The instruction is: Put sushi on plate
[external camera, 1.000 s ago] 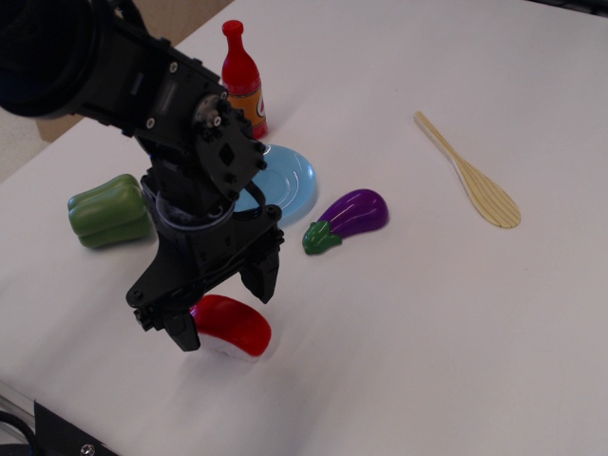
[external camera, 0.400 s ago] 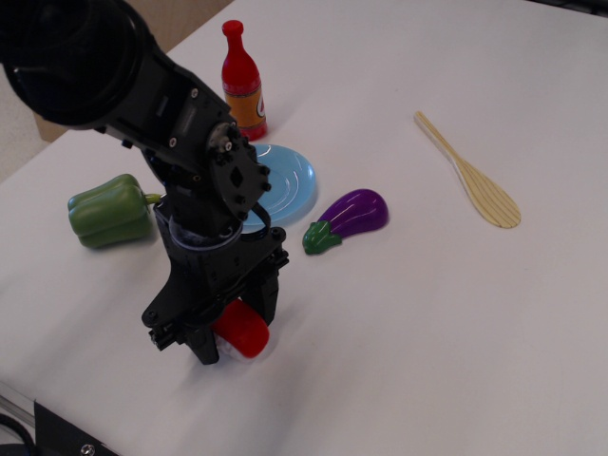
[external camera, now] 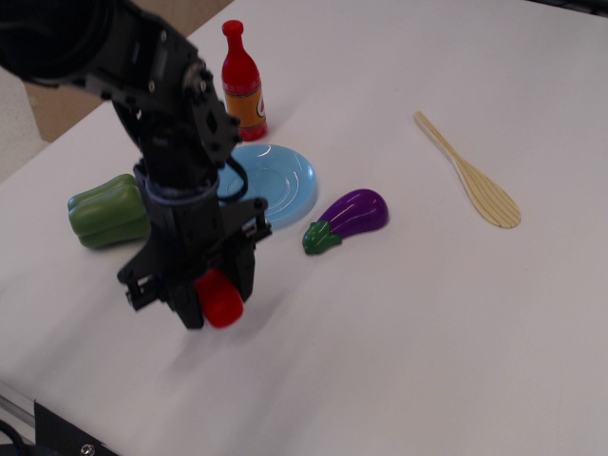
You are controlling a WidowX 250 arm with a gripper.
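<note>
The arm's fingers (external camera: 211,296) pinch the sushi (external camera: 219,298) and carry it just above the white desk (external camera: 408,313), its red top showing between the black jaws. A second ago the toy lay flat on the desk with the fingers spread around it; they have since closed on it, and the whole arm has shifted up and toward the plate (external camera: 282,180). The grasp step looks done, and the carry appears under way, with the release over the plate yet to come.

The light blue plate lies behind the arm, partly hidden by it, with a red bottle (external camera: 242,84) standing just beyond its far rim. A green pepper (external camera: 106,211) sits to the left, a purple eggplant (external camera: 349,218) just right of the plate, and a wooden spoon (external camera: 470,175) well apart on the far right. The desk is plain and white; tan floor shows past its upper left corner.
</note>
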